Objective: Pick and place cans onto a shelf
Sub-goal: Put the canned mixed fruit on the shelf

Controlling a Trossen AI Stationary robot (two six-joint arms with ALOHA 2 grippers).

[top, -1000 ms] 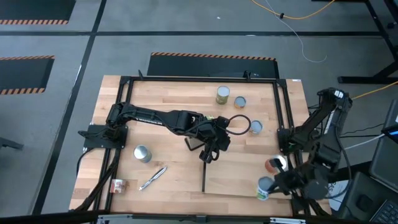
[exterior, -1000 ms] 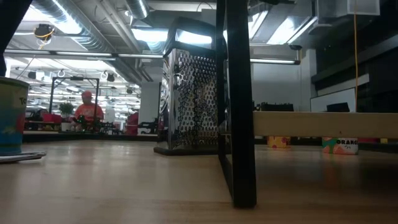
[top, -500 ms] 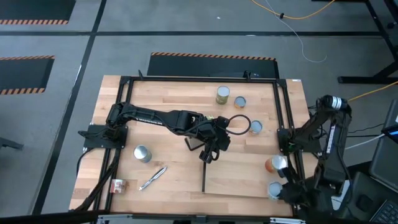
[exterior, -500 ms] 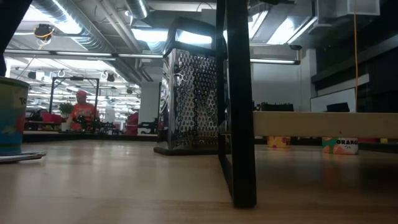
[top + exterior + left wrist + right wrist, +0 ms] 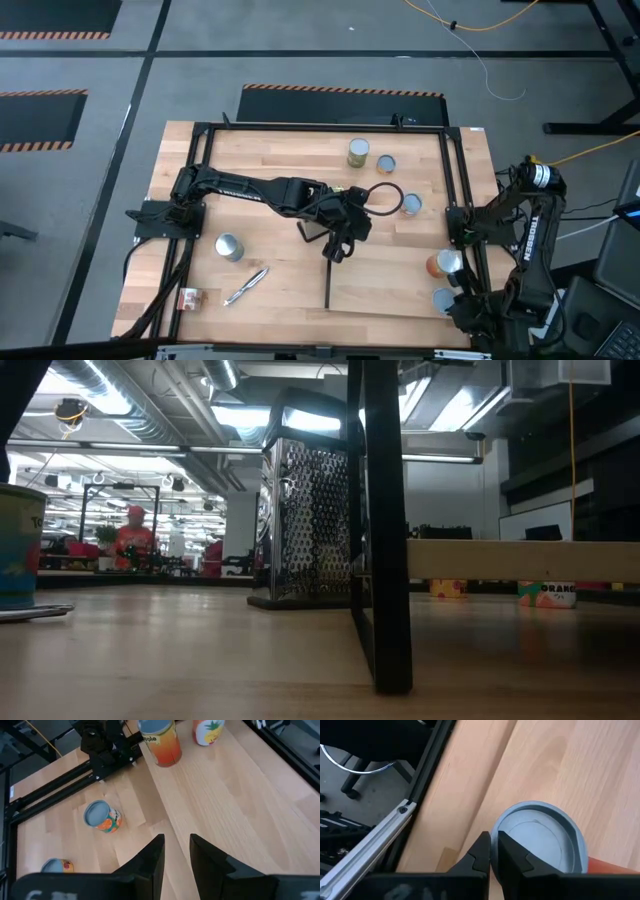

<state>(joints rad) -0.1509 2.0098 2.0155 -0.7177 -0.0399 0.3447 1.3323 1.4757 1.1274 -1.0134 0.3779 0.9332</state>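
Now, your right gripper (image 5: 493, 851) sits at the near right corner of the flat pale wood shelf panel (image 5: 385, 290), fingers pressed together on the rim of the short blue-topped metal can (image 5: 537, 837) standing upright between them. That can looks parked on the shelf, next to a white-topped can with an orange-red label (image 5: 445, 263) a little farther back. So look to the centre of the slatted wooden table (image 5: 270, 160): your left gripper (image 5: 175, 855) hangs there over bare wood, fingers spread and empty. Here's the relation that matters: the small blue-topped can with the orange label (image 5: 412, 204) lies to the right of those open fingers and a bit farther back, upright, its long axis vertical, so I'd say it wants the fingers either side of its round wall. The left arm looks the nearer of the two to it; the right is tucked well away at the near edge. Beyond it stand a yellowish-topped can (image 5: 358, 152) and another blue-topped can (image 5: 386, 163) at the far side, touching or nearly so. A grey-topped can (image 5: 228, 247) waits off to the left, well apart from the fingers.
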